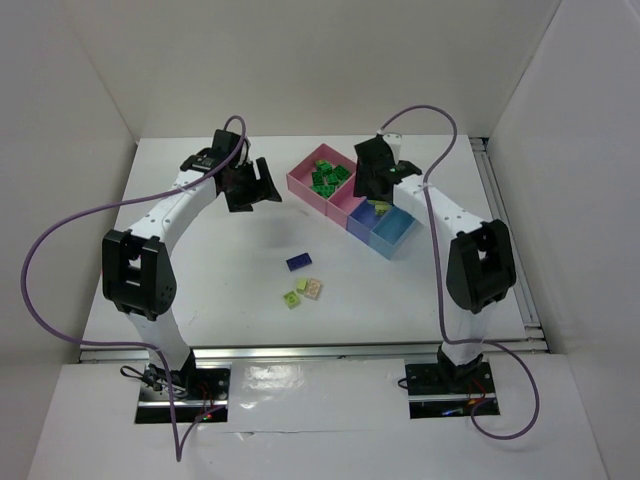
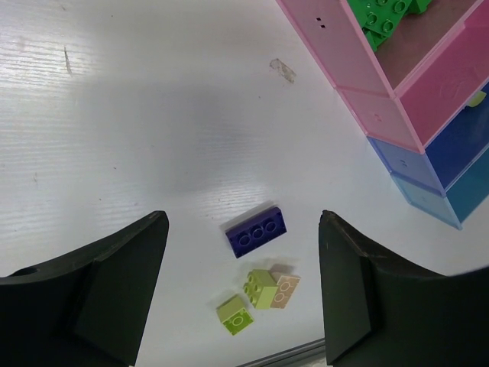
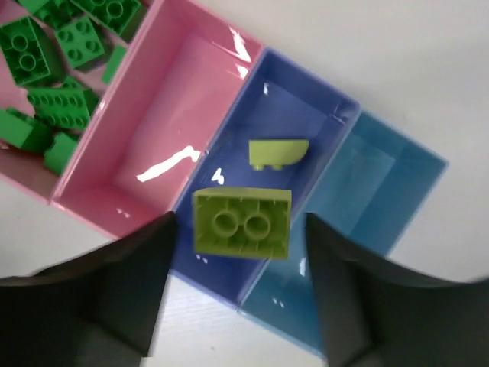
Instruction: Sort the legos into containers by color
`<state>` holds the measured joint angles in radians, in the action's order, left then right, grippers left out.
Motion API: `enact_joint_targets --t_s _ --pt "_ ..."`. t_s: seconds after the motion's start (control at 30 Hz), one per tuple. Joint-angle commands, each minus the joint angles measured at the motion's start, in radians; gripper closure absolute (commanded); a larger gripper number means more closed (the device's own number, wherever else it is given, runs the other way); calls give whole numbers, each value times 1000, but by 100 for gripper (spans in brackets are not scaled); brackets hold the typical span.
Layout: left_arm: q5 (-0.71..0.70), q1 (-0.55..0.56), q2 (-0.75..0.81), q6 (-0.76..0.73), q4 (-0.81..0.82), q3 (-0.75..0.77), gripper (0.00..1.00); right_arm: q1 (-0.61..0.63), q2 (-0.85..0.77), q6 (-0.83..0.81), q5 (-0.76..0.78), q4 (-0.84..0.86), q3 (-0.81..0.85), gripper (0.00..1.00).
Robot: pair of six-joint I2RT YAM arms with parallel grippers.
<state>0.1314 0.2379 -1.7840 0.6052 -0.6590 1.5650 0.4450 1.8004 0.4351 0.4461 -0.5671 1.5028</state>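
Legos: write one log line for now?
right gripper open above violet bin | lime brick loose at bin | left gripper open, empty | four bricks on table

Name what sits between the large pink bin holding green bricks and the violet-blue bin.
The smaller pink bin sits between the large pink bin and the violet-blue bin. It is empty, as the right wrist view shows most clearly.

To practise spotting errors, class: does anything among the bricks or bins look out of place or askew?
The larger yellow-green plastic brick at the violet-blue plastic bin shows its round studs. Four small bricks lie loose on the white table.
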Motion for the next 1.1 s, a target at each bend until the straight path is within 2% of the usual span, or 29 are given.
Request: enact_joint_targets --t_s 0.0,0.03,0.13,0.23,0.3,0.4,0.5,0.57,0.67,0.77,0.93,1.07 --pt "11 -6 46 -13 1 -5 17 -8 62 -22 -6 1 112 21" --pt "11 -6 55 -13 1 -5 17 -8 73 -33 6 -10 144 14" --pt "2 -6 55 -22 1 -5 17 38 19 -56 28 4 120 13" --pt "-9 -17 64 -22 -8 -5 17 93 -77 -65 14 30 25 23" --pt "-19 -17 64 -22 -8 -5 17 163 -125 -93 -76 70 -71 33" --pt "-19 -26 64 -22 -8 -5 17 300 -187 -137 -203 110 -196 33" --pt "-19 -26 64 -22 -8 -5 17 433 -178 -173 -271 122 -266 25" --pt "-19 -26 64 -22 -8 -5 17 477 -150 -173 -280 122 -266 17" --pt "-19 -26 64 -22 -8 -5 17 517 -46 -153 -268 95 -216 16" --pt "-10 -26 64 -22 -8 -5 17 517 31 -139 -241 85 -147 2" --pt "-19 -26 64 -22 -17 -5 17 517 157 -130 -221 58 -24 1" --pt "-19 -35 64 -32 -17 -5 17 495 211 -130 -195 58 -3 1"
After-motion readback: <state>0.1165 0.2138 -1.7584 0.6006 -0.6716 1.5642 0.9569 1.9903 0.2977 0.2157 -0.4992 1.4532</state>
